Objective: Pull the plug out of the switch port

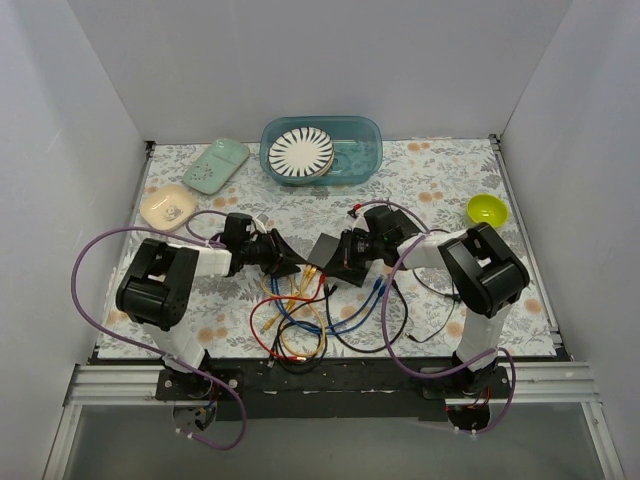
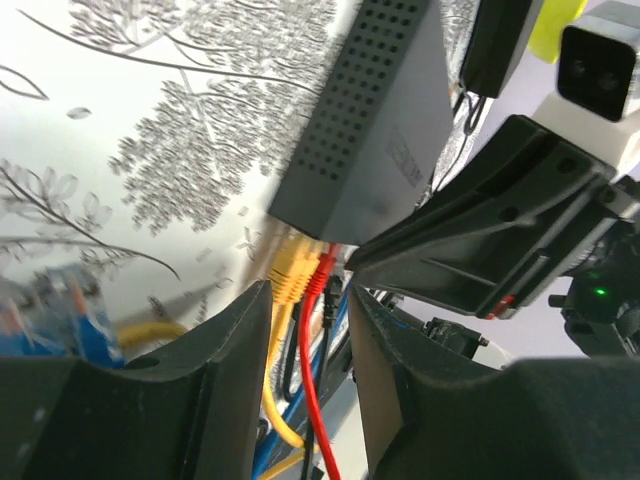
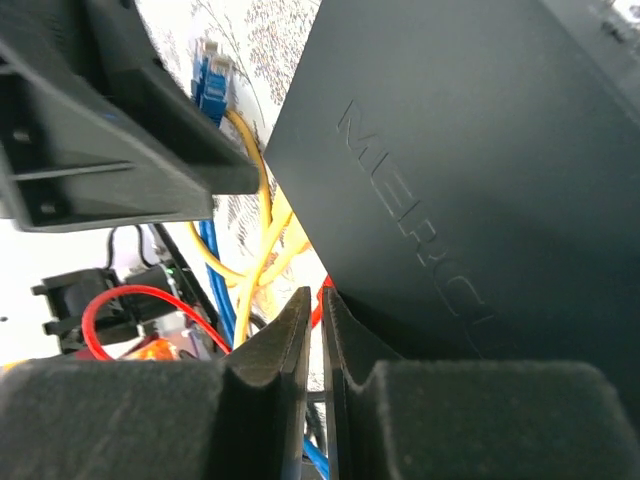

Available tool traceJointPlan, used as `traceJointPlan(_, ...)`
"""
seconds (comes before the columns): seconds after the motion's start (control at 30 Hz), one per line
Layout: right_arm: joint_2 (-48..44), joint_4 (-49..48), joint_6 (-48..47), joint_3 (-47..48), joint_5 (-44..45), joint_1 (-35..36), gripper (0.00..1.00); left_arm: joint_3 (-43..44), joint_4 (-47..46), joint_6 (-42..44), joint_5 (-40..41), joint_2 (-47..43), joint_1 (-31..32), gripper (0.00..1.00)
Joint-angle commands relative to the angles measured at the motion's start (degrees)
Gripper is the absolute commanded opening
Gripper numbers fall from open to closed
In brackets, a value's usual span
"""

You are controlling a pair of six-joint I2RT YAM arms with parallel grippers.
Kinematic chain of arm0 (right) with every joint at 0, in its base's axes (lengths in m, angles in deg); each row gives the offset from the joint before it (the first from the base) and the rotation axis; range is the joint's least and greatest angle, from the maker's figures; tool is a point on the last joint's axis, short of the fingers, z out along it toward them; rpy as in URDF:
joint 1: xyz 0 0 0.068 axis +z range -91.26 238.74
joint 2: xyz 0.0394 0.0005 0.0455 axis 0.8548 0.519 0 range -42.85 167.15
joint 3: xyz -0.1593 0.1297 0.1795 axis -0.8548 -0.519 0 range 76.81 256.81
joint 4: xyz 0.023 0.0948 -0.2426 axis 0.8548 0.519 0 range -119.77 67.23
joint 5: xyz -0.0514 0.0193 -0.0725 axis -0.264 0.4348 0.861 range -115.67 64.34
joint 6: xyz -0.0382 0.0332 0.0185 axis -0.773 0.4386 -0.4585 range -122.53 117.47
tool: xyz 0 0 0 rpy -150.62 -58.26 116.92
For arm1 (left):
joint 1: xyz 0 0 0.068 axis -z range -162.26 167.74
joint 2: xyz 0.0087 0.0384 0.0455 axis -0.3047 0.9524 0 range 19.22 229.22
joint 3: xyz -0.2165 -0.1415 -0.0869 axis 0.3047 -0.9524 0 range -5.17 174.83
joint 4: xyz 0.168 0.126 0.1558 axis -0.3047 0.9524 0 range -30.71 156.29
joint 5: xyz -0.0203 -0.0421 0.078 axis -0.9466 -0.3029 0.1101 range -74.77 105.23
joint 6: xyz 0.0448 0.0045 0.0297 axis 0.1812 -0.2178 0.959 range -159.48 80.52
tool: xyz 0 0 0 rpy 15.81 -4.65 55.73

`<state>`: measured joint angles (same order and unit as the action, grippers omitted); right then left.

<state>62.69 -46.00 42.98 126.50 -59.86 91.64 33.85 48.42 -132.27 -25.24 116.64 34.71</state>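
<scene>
The black network switch (image 1: 328,254) lies mid-table between both grippers. In the left wrist view its dark grey vented body (image 2: 370,130) has two yellow plugs (image 2: 290,268) and a red plug (image 2: 325,266) in the ports on its near face. My left gripper (image 2: 310,295) is open, its fingers either side of these plugs and their cables, not closed on them. It also shows in the top view (image 1: 293,264). My right gripper (image 3: 315,295) is shut with nothing seen between the fingers, tips against the switch's edge (image 3: 470,180). It also shows in the top view (image 1: 347,256).
Loose yellow, red and blue cables (image 1: 300,320) loop on the table in front of the switch. A loose blue plug (image 3: 208,80) hangs near the left gripper. A teal tub with a striped plate (image 1: 368,150), a green dish (image 1: 220,163), a cream dish (image 1: 168,207) and a lime bowl (image 1: 487,210) stand further back.
</scene>
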Motion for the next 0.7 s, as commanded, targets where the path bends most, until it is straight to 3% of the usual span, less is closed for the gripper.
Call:
traceJointPlan(0.0,1.69,-3.54,2.99,-1.18,1.85,-1.88,0.17,-0.88,-3.62,0.77,-2.94,2.76,-0.36,0.36)
traceJointPlan(0.4,-2.26,1.45,-0.87,5.84,2.37,-1.97,0.16,-0.44,-9.08,-1.34,-3.92,6.81,-0.36,0.35)
traceJointPlan(0.67,2.13,1.99,1.24,6.21,4.31,-2.23,0.15,-0.09,-8.81,-0.55,-3.57,8.30,-0.36,0.33)
